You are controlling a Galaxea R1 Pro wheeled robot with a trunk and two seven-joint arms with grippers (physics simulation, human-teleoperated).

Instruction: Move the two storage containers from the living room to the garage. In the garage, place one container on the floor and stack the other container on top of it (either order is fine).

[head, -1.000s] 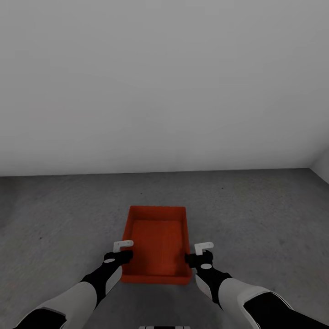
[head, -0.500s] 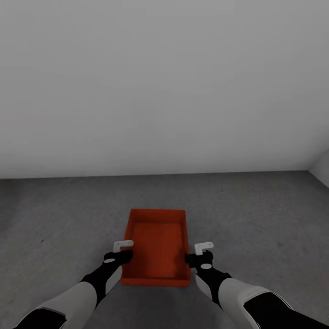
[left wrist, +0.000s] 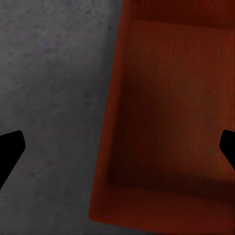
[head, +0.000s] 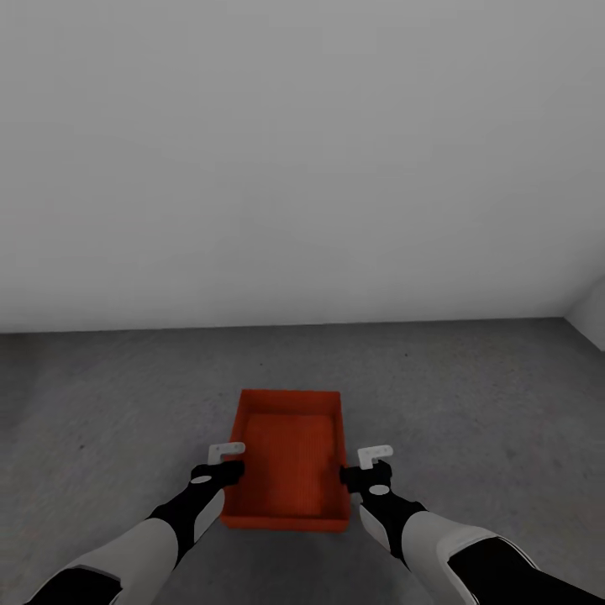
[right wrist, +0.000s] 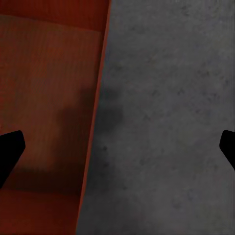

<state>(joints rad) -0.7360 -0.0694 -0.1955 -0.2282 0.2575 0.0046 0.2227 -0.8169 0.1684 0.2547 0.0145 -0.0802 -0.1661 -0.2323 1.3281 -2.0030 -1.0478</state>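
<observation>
No words to read. One orange bin (head: 290,458) sits on the grey floor (head: 470,395) — nothing in it. Left gripper (left wrist: 117,147) & right gripper (right wrist: 117,147) are spread wide — each straddles a side wall.

The right claw (right wrist: 117,149) is standing wide open, its two dark fingertips (right wrist: 10,149) showing at opposite edges. Between them, the orange-red storage container (right wrist: 46,98) is lying beside the mottled grey concrete floor (right wrist: 166,117), its rim running between the two.

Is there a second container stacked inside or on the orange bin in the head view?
No: the storage container sits alone on the concrete floor, its inside bare.
</observation>
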